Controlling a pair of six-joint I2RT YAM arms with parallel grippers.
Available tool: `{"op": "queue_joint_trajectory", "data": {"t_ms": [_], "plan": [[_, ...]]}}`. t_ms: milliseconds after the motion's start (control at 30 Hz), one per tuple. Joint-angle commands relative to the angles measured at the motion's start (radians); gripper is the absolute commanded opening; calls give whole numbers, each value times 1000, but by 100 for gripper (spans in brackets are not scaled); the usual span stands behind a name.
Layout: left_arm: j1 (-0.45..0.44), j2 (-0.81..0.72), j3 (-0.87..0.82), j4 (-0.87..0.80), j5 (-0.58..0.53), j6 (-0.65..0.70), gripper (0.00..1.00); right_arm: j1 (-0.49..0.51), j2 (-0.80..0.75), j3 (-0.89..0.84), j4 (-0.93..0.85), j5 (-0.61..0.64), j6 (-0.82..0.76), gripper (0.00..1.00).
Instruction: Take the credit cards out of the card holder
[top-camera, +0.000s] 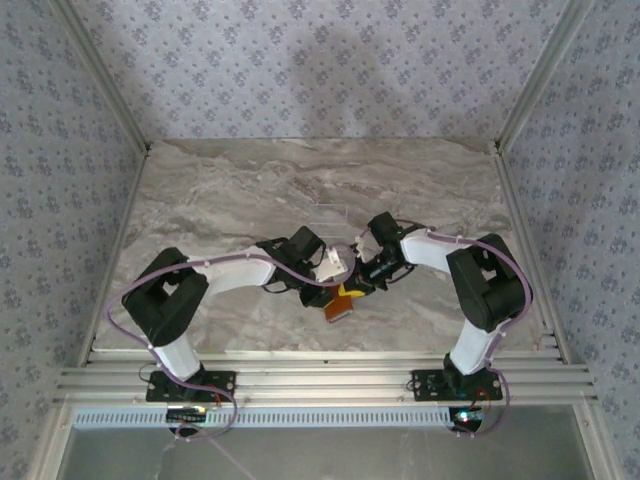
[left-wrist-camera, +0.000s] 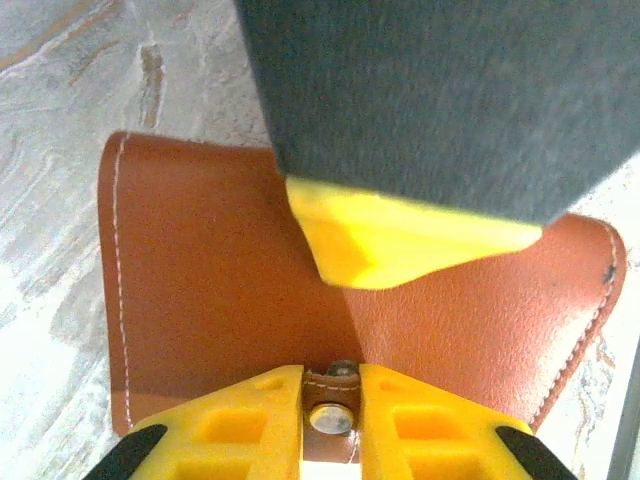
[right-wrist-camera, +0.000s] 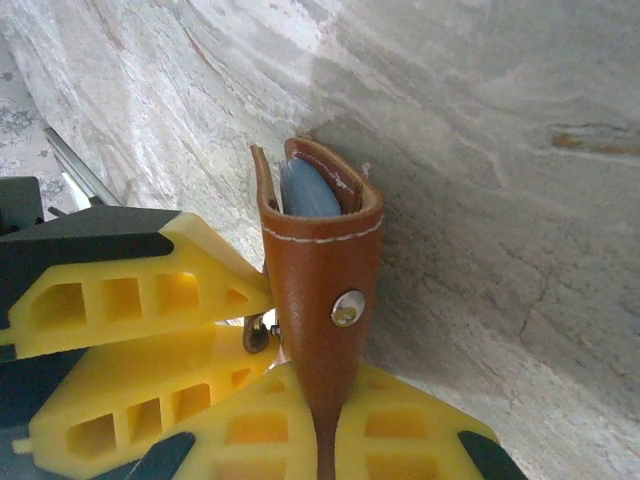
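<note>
Left hand (left-wrist-camera: 332, 405) and right hand (right-wrist-camera: 325, 440) apparently pinch card holder (right-wrist-camera: 320, 255).

Orange-brown leather card holder (right-wrist-camera: 320, 260), white-stitched, folded almost shut, grey-blue lining showing inside.

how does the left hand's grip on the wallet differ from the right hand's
The left hand pinches only the small snap tab at the edge of the wallet; the right hand clamps the wallet's broad leather side. In the overhead view the left hand reaches in from the left, the right hand from the right. Both are shut on the same brown wallet, close together.
</note>
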Motion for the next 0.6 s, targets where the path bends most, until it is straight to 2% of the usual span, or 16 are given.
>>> {"op": "queue_joint_trajectory", "data": {"t_ms": [0,167,300,400,567], "plan": [[22,-48,-32,4,-41,-16,19,-26,-42,-2,-25,26,10,0],[44,-98,-61,20,-87,-54,22,-43,-74,-33,26,71,52,0],[69,-140,-86,64,-162,-155,34,-23,-81,-82,167,111,155,1],[95,-167,-95,73,-223,-262,44,2,-83,-124,292,150,240,3],[142,-229,-103,67,-321,-505,51,48,-75,-175,475,214,377,5]]}}
